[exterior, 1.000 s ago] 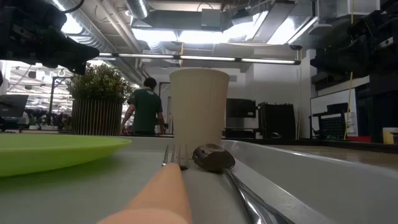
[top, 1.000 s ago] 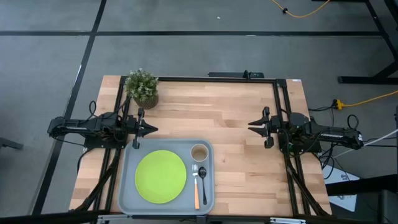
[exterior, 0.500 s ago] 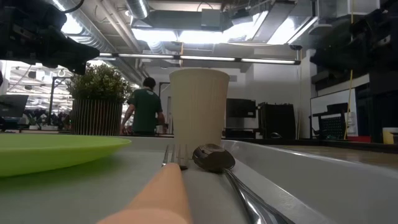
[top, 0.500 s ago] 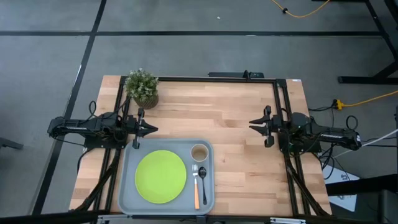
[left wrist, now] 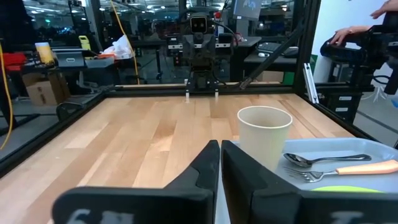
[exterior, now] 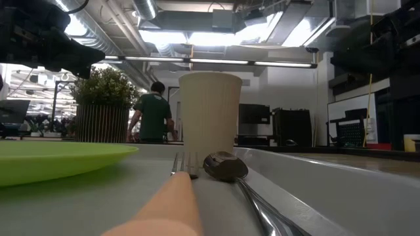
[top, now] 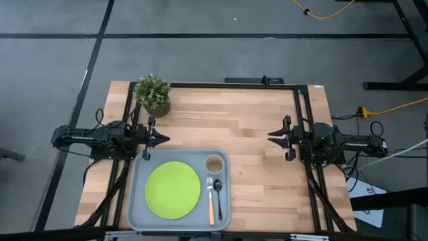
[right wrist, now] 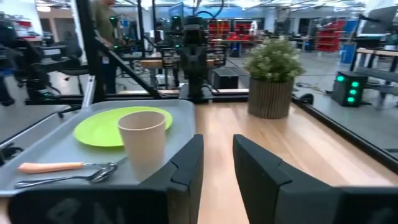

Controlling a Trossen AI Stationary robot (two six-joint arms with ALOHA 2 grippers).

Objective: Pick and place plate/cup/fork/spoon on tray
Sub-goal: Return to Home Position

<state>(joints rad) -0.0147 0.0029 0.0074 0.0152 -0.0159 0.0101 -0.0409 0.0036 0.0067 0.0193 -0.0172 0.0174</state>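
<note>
Overhead, the tray [top: 136,197] is seen by one edge of the counter [top: 227,120], on the left arm's side. The plate [top: 173,190] is laid on the tray's left part and the cup [top: 215,164] is set upright in a right-hand corner. The fork [top: 210,202] and spoon [top: 219,194] are laid side by side just beside the cup. The left pincer [top: 166,140] is held just off the tray's corner, the right pincer [top: 270,137] over bare wood well apart from it. A plant [top: 153,94] is stood at a far corner. At counter height, a person [exterior: 154,111] is seen in the room behind the cup. From the left wrist, its fingers [left wrist: 202,171] are shown pressed almost together, empty. From the right wrist, its fingers [right wrist: 186,162] are shown parted, nothing gripped.
</note>
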